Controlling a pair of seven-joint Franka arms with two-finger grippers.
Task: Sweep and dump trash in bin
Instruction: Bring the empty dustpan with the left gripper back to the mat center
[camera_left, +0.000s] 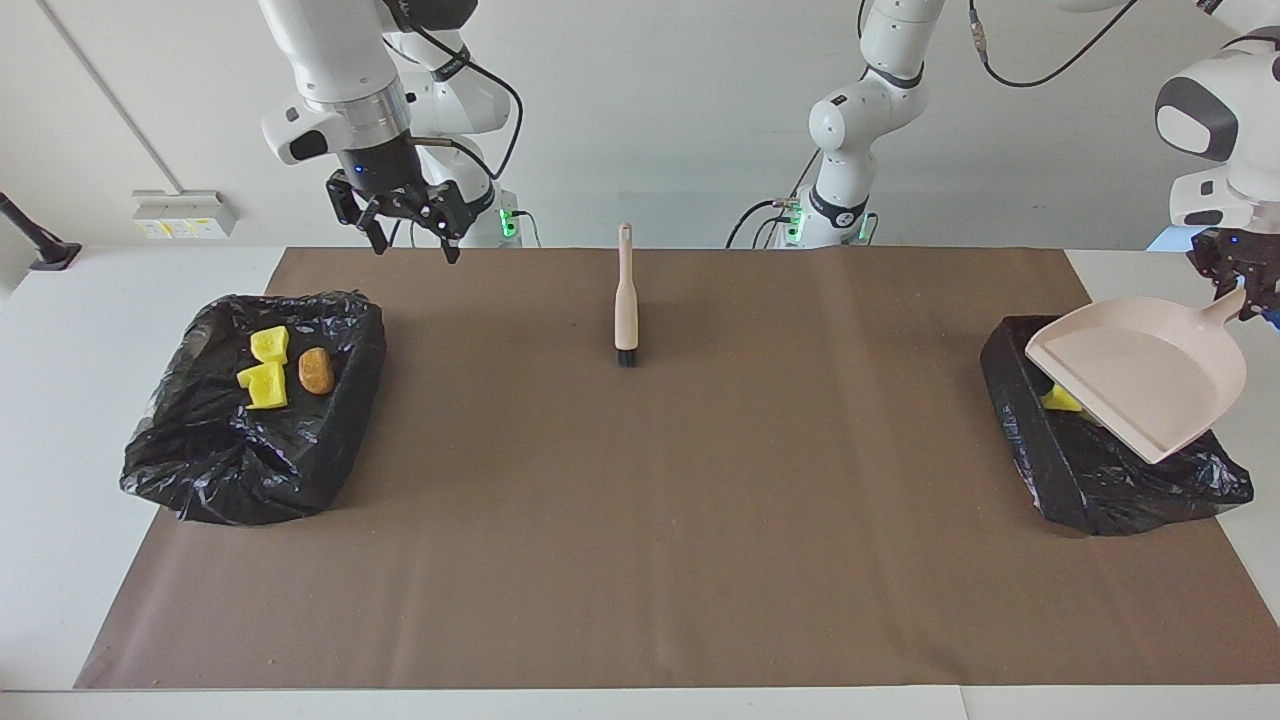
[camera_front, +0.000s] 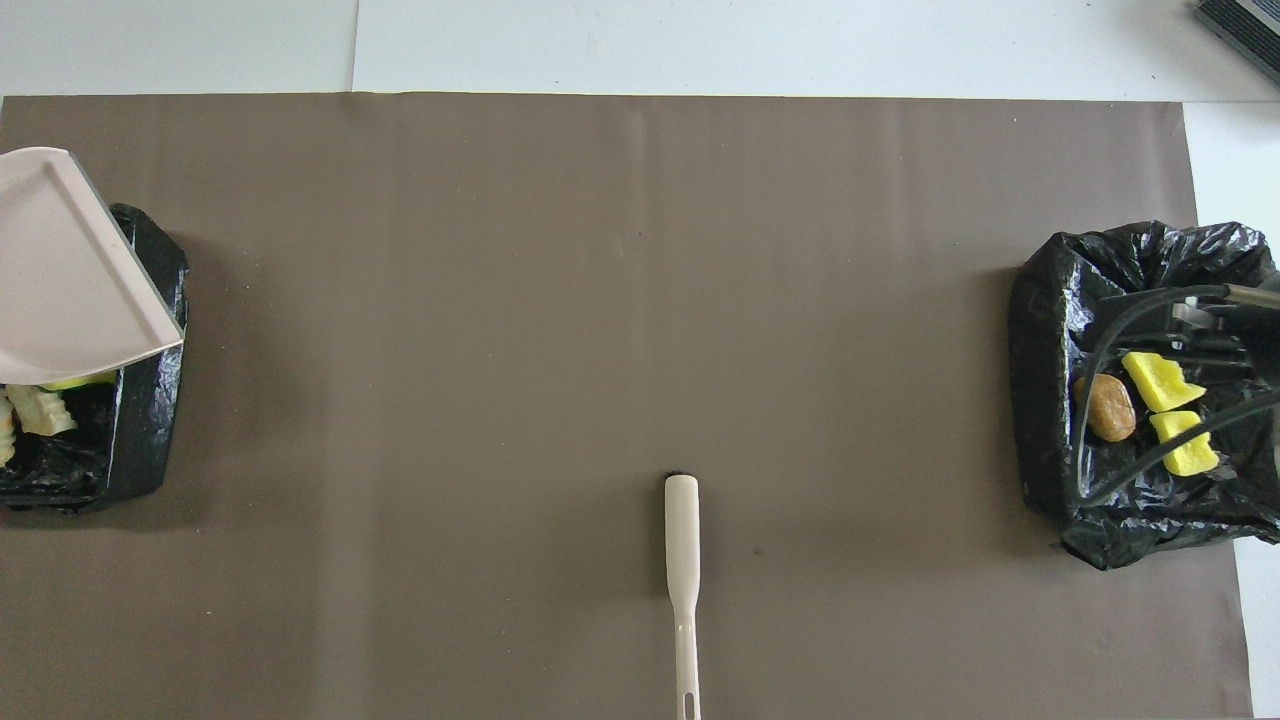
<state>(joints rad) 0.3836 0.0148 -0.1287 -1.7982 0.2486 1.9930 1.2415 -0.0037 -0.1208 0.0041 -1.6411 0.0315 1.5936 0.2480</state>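
Note:
The pale pink dustpan (camera_left: 1140, 375) (camera_front: 60, 270) hangs tilted over the black-lined bin (camera_left: 1100, 480) (camera_front: 140, 420) at the left arm's end. My left gripper (camera_left: 1243, 288) is shut on its handle. The pan hides most of the trash in that bin; a yellow piece (camera_left: 1060, 400) and pale ridged scraps (camera_front: 40, 410) show. The bin (camera_left: 250, 450) (camera_front: 1050, 400) at the right arm's end holds two yellow chunks (camera_left: 266, 385) (camera_front: 1160, 380) and a tan lump (camera_left: 316, 370) (camera_front: 1110, 405). My right gripper (camera_left: 412, 238) hangs open and empty high over that bin.
The beige brush (camera_left: 626, 300) (camera_front: 682, 560) lies on the brown mat (camera_left: 640, 520) midway between the bins, near the robots' edge, bristles pointing away from the robots. White table surrounds the mat.

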